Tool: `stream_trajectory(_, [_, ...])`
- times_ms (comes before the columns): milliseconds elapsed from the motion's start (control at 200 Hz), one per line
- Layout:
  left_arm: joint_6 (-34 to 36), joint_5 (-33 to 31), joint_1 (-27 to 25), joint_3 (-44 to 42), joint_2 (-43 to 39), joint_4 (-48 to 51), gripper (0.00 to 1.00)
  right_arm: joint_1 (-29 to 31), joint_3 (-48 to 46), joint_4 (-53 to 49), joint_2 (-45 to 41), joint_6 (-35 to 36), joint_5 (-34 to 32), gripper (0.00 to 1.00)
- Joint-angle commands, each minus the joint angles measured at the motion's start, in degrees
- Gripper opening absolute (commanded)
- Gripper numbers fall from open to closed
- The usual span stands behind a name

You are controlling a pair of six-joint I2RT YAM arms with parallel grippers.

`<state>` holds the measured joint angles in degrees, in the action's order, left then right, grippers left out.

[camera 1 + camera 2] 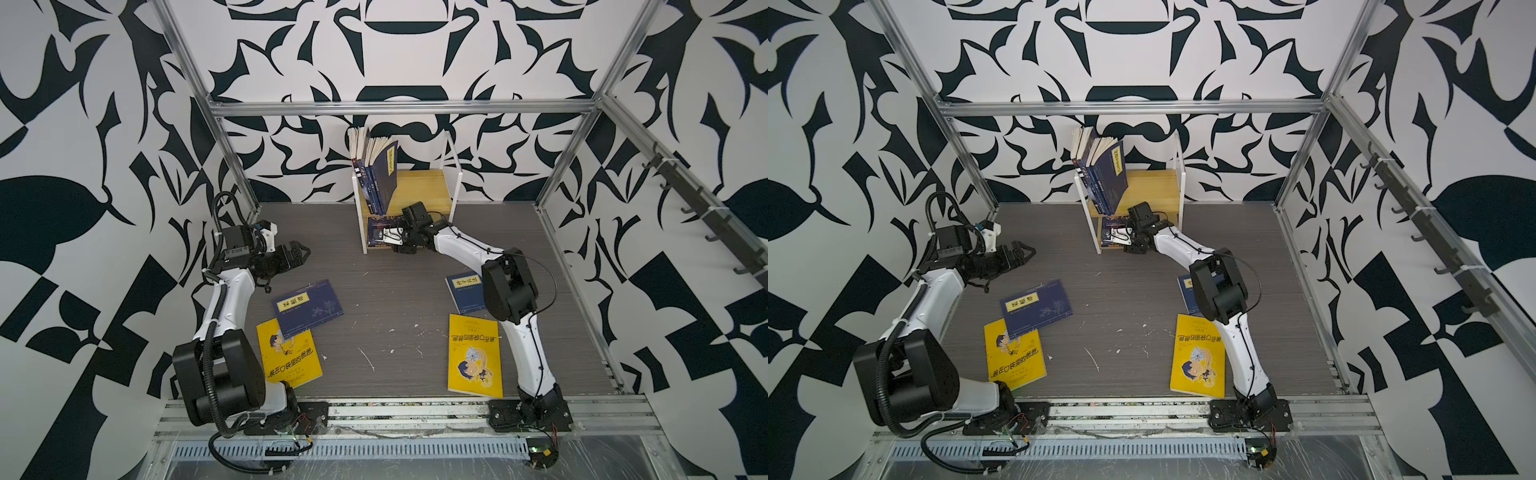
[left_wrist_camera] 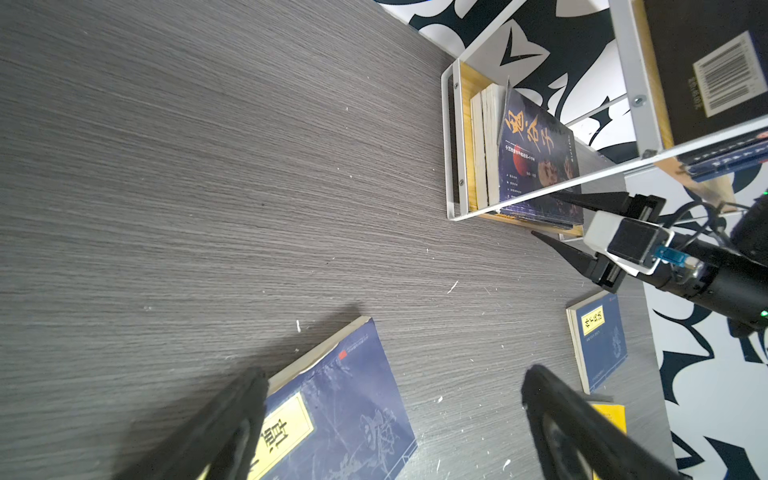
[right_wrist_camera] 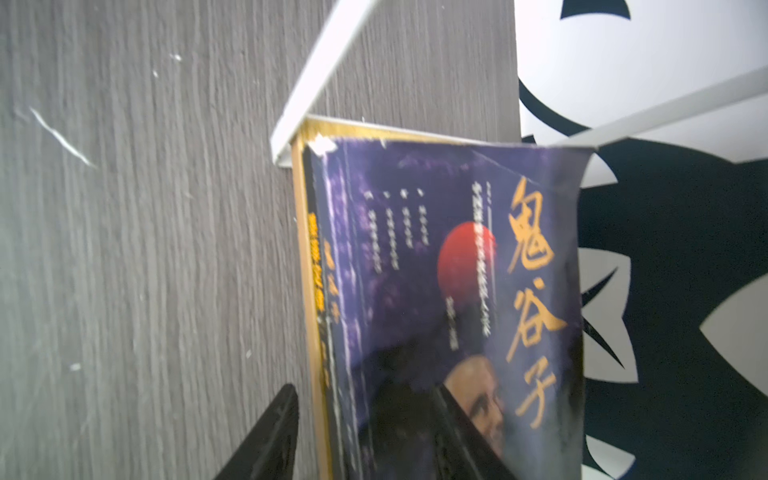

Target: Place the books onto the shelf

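The right gripper (image 2: pixel 544 214) is poked into the lower tier of the small two-tier rack with yellowish wooden boards and a thin white metal frame (image 1: pixel 422 185). Its jaws are spread either side of the dark paperback with a bald man's portrait (image 3: pixel 436 270) — one finger over the cover, the other out past the board edge, and neither looks to be squeezing it. The book lies flat in that tier on top of the cream page blocks of others, so I'd read this as the letting-go bit of a placement.

Up top, a bunch of navy paperbacks (image 1: pixel 380 174) stands fanned and leaning at the left end. Makes sense: fill from one side, keep the rest free.

The left gripper (image 1: pixel 303 255) hangs empty with its jaws wide apart over the dark grey wood-grain tabletop (image 1: pixel 395 299), near the navy paperback with a yellow title label (image 1: pixel 307 307). That one lies across a corner of a bright yellow cartoon paperback (image 1: pixel 289 357), so it probably has to go first.

On the right there's another navy labelled paperback (image 1: pixel 463 291), half hidden behind the right arm's elbow, and a second yellow cartoon paperback (image 1: pixel 473 357) right at the front edge.

Room-wise, the right half of the upper tier is bare and the middle of the table is open for backing straight out. I'd watch the white frame rod running close by one finger — and that leaning row.
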<state>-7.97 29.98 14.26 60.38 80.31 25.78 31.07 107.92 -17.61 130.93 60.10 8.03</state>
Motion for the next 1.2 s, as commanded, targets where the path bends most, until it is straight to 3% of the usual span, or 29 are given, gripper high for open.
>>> stream_trajectory(0, [5.9,0.2,0.3,1.6,0.4,4.2,1.00,1.0,-0.6,2.2,-3.3,-1.2,0.1,0.52])
stream_trajectory(175, [14.4,-8.4,0.5,4.5,1.1,11.1,1.00,3.0,-9.0,3.3,-10.4,-1.8,1.1,0.56])
stream_trajectory(335, [10.1,-11.4,4.7,1.9,-0.2,10.5,1.00,6.5,-20.0,7.8,-18.4,-3.8,0.3,0.59])
stream_trajectory(495, [11.5,-11.7,6.9,-0.5,-0.6,11.4,1.00,12.3,-27.5,12.3,-23.0,-6.1,-0.4,0.59])
stream_trajectory(720, [10.7,-7.6,9.7,-0.6,4.5,14.9,1.00,21.9,-33.1,23.3,-23.1,-10.8,-0.6,0.59])
stream_trajectory(885, [13.2,-10.5,11.3,-0.4,5.7,16.7,0.98,26.7,-35.0,30.9,-21.2,-13.4,-2.1,0.59])
stream_trajectory(1195, [19.7,-14.7,12.0,0.5,8.4,22.1,0.96,31.0,-34.8,36.2,-16.7,-13.8,-3.6,0.59])
